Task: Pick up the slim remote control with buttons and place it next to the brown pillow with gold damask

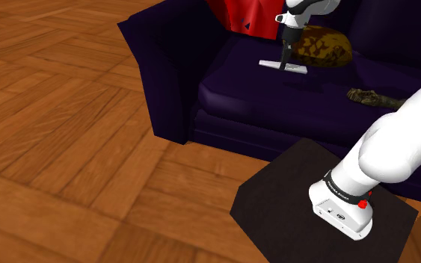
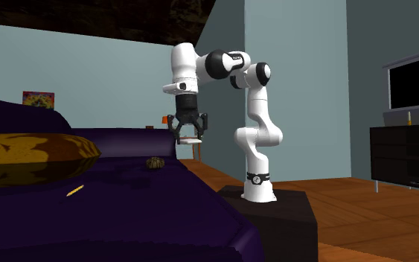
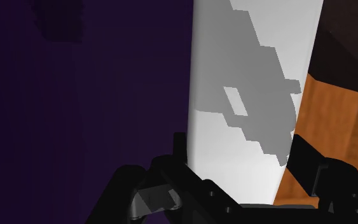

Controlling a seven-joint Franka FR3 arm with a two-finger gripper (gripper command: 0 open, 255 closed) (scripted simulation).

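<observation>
- The gripper (image 1: 286,60) is clenched on the white remote (image 1: 282,66). Its fingers (image 3: 179,153) press the remote's long edges and hold it in the air above the dark purple sofa (image 1: 223,93).
- In the shoulder view the brown-and-gold pillow (image 1: 322,46) lies just right of the remote, and a red object (image 1: 246,15) sits farther back.
- A small mottled object (image 1: 373,97) lies on the seat, nearer the stand (image 1: 306,202).
- The badge (image 2: 254,179) on the arm's base is too small to read.
</observation>
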